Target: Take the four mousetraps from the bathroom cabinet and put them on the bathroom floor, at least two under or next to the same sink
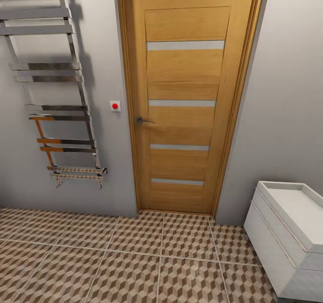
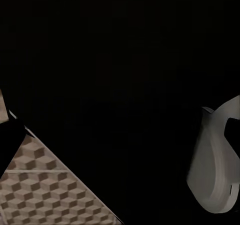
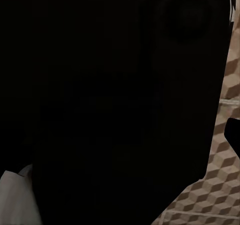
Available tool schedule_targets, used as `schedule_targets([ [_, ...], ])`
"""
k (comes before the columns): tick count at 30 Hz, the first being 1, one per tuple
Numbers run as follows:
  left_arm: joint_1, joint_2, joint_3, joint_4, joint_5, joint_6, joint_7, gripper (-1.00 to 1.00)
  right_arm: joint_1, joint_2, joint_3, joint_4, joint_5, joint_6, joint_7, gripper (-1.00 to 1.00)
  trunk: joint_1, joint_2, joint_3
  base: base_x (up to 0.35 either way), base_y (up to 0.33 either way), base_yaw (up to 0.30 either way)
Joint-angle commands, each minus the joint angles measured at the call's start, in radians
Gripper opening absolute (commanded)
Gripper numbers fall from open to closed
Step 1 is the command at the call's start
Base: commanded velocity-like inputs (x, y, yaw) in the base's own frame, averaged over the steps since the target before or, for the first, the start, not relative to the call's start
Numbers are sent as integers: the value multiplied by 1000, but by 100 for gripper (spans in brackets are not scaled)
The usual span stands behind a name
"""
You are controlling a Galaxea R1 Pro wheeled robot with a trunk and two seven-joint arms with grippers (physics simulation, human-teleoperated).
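The bathroom floor [image 1: 134, 253], tiled in a brown-and-beige cube pattern, spreads across the lower part of the head view. The bathroom sink [image 1: 296, 213], a white shallow basin on a white vanity, stands at the right edge against the wall. The mousetraps and the cabinet are out of view. Both wrist views are mostly black, with patches of cube-patterned floor [image 2: 45, 190] [image 3: 220, 170] at their edges. A pale curved part of the robot [image 2: 215, 165] shows in the left wrist view.
A closed orange-brown wooden door [image 1: 184, 101] with a metal handle [image 1: 143, 120] faces me. A chrome towel rail [image 1: 54, 96] hangs on the grey wall to its left. A small red button [image 1: 115, 106] sits beside the door frame.
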Motion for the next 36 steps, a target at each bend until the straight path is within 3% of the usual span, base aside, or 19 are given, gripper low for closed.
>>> schedule_targets([
  [1,0,0,1,0,-1,-3,0,100,1,0,1,-2,-1,0,-1,100,0,0,-1,0,0,0],
  [18,0,-9,2,-16,2,-3,-2,100,1,-4,0,-19,-2,-13,-2,100,0,0,-1,0,0,0],
  [25,0,5,4,-171,-1,-7,2,100,-4,-47,0,-156,2,-26,3,100,0,0,-1,0,0,0],
  [31,0,18,6,-355,-3,2,4,100,-11,-82,0,-324,4,-21,8,100,0,0,-1,0,0,0],
  [36,-15,51,8,-532,-4,23,-1,100,-31,-112,0,-491,20,-15,8,100,0,0,-1,0,0,0],
])
